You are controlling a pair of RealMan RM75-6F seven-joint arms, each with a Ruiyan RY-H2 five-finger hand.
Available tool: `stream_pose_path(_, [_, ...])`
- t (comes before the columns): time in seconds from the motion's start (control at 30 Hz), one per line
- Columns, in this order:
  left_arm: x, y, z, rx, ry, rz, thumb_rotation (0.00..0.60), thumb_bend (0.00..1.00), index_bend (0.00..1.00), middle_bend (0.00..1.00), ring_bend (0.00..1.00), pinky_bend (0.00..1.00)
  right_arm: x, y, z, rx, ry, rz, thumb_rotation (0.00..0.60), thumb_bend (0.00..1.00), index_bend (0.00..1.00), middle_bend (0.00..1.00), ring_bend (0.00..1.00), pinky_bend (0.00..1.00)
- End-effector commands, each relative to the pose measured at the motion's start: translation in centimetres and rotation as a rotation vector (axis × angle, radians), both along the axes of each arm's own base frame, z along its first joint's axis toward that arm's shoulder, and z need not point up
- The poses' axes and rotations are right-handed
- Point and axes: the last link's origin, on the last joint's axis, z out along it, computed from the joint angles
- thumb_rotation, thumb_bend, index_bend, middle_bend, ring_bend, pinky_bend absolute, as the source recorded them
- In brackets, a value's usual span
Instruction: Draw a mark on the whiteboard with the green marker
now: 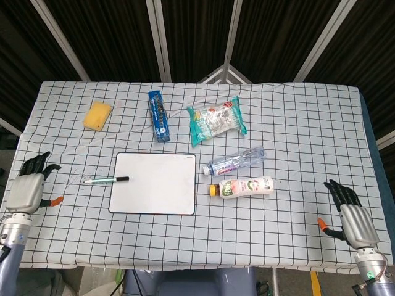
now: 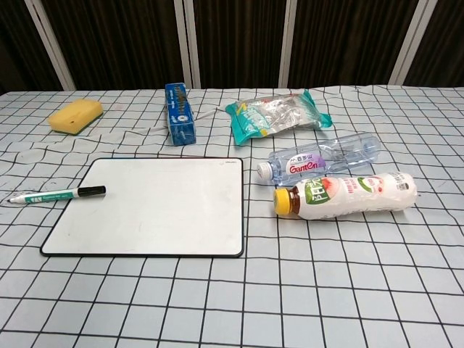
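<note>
Head view: left hand (image 1: pixel 29 188) at the table's left edge, fingers spread, holding nothing, well left of the green marker (image 1: pixel 106 180). Marker lies flat, black cap end resting on the whiteboard (image 1: pixel 154 183) left edge, rest on the checkered cloth (image 1: pixel 296 129). Right hand (image 1: pixel 350 217) at the table's right front corner, fingers spread, empty. Yellow sponge (image 1: pixel 97 115) far left.

Chest view: no hands. Green marker (image 2: pixel 56 194) cap overlaps whiteboard (image 2: pixel 152 206) left edge. Water bottle (image 2: pixel 322 157) and milk drink bottle (image 2: pixel 344 195) lie right of the board; blue box (image 2: pixel 178 113) and snack bag (image 2: pixel 277 114) behind.

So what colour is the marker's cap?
Black; the marker cap shows best in the chest view.
</note>
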Motion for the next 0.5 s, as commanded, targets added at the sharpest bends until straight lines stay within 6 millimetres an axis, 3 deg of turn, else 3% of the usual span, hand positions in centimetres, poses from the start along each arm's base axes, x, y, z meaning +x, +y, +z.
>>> stream_pose_path(0.03, [1.1, 2.2, -2.6, -0.045, 0.022, 0.003, 0.600, 0.32, 0.40, 0.00, 0.00, 0.00, 0.0, 0.0, 0.0, -0.001, -0.003, -0.001, 0.600, 0.35, 0.00, 0.00, 0.00, 0.00])
stream_pose_path(0.5, [3.5, 5.9, -8.8, -0.086, 0.053, 0.051, 0.600, 0.38, 0.45, 0.00, 0.00, 0.00, 0.0, 0.0, 0.0, 0.004, -0.011, -0.002, 0.600, 0.35, 0.00, 0.00, 0.00, 0.00])
